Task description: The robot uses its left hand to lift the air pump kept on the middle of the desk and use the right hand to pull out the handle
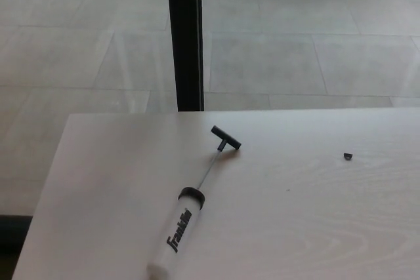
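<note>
A pale wood-grain desk [315, 227] fills the lower half of the frame, and beyond its far edge lies a floor of large grey tiles [295, 57], with a black vertical post [184, 37] rising from the desk's edge to the top of the frame, left of centre. The air pump [184, 218] lies flat on the desk in the lower centre-left, its long axis on a diagonal — the white barrel's end sits low at the bottom edge of the frame, and the body runs up and to the right. The black T-shaped handle [226, 138] points toward the upper right and stands well apart from the barrel, joined to it by a thin metal rod [209, 170] that enters a black collar [192, 195]. Dark lettering along the barrel reads "Franklin", running lengthwise. The barrel's lowest tip is close to the frame's bottom edge, so its end is hard to make out. A small dark object [347, 156] sits alone on the desk at right — too small to identify, perhaps a cap or a chip. Neither robot hand appears in the frame, so nothing grasps the pump.
</note>
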